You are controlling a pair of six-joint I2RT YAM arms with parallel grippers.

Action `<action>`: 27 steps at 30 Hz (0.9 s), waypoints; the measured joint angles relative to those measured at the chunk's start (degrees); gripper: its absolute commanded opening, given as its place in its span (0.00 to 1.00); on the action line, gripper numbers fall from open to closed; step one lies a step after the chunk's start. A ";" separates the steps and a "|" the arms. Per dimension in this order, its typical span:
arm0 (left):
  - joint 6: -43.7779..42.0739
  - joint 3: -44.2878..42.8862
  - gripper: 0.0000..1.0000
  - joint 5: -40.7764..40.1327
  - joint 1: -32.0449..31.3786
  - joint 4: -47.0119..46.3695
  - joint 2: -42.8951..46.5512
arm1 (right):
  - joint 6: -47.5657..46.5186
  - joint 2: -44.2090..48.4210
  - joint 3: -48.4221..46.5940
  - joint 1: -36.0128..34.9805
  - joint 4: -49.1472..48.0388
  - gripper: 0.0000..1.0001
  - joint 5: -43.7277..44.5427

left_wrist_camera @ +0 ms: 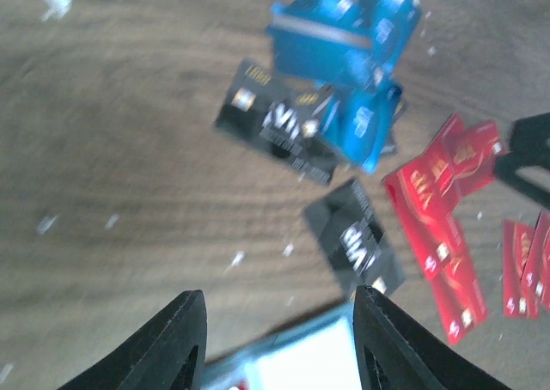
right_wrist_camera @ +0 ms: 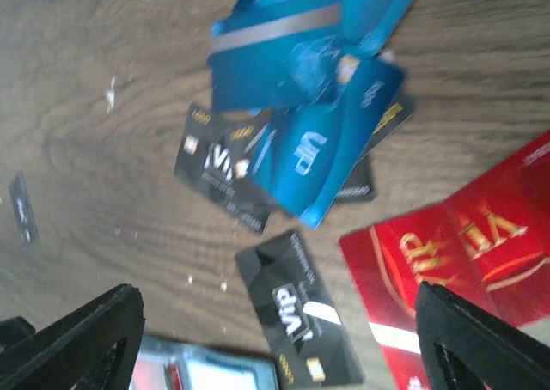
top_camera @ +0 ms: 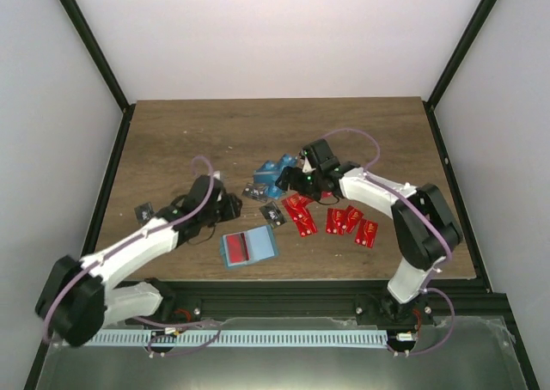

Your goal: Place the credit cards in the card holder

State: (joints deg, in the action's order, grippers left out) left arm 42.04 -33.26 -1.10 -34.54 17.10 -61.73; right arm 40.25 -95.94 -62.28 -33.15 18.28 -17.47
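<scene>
card holder (top_camera: 262, 244) lies flat on the table (top_camera: 172, 141), nearest the arm bases, at roughly 6 o'clock from table centre. a red area covers its left part; whether that is a seated card cannot be resolved. left gripper (top_camera: 229, 210) sits just beyond the card holder, at its 11 o'clock. in the left wrist view the left gripper (left_wrist_camera: 279, 291) has its fingers (left_wrist_camera: 180, 347) about half open with nothing held, and a blurred edge of the card holder (left_wrist_camera: 309, 364) shows low between them. red credit cards (top_camera: 301, 216) lie loose at the card holder's 2 to 3 o'clock, several overlapping, all outside it. one black credit card (top_camera: 273, 214) lies at the card holder's 1 o'clock, just left of the red group; a second black card (top_camera: 144, 210) lies well apart at 10 o'clock, toward the left table edge. right gripper (top_camera: 290, 184) is positioned over the cards just beyond the red group. in the right wrist view the right gripper (right_wrist_camera: 275, 291) has its fingers (right_wrist_camera: 77, 343) spread wide and empty, with the black credit card (right_wrist_camera: 296, 308) on the table between them. farthest out, blue credit cards (top_camera: 275, 171) form an overlapping pile at about 12 o'clock from the card holder, with further black cards (top_camera: 254, 191) partly under the pile's near edge.
</scene>
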 measured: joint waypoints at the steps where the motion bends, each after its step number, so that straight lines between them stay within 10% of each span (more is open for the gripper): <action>1: -1.27 -2.56 0.49 0.33 0.15 -0.87 -3.58 | 0.26 -0.87 -0.02 0.81 -0.74 0.84 -0.50; 12: -14.86 -31.28 0.49 12.52 3.32 -4.96 -39.06 | 9.66 -9.07 0.42 4.28 -13.62 0.68 -11.21; 27: -21.51 -46.14 0.47 18.67 5.81 3.91 -56.85 | 19.02 -15.08 4.96 4.28 -25.68 0.57 -18.12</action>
State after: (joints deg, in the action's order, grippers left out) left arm 20.53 -79.40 17.56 -28.73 21.02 -118.58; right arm 59.27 -111.02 -57.32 -28.86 -7.40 -35.59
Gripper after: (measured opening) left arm 0.476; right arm 0.583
